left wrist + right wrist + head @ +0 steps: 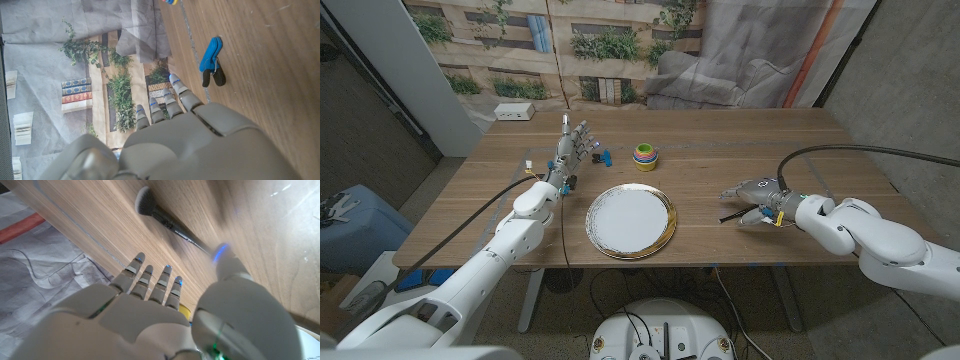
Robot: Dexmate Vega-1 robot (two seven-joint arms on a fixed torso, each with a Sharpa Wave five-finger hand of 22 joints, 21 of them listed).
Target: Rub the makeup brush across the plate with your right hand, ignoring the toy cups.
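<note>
A white plate with a gold rim lies at the table's middle front. The black-handled makeup brush lies on the wood to the plate's right, its dark grey bristle head pointing toward my wrist. My right hand hovers over the brush with its fingers spread; the thumb tip is close to the handle's end, and nothing is gripped. A dark bit of the brush sticks out from under that hand. My left hand stands at the back left, fingers apart and empty.
A stack of colourful toy cups stands behind the plate. A blue clip lies beside my left hand, also seen as a blue clip in the head view. A white box sits at the far left edge.
</note>
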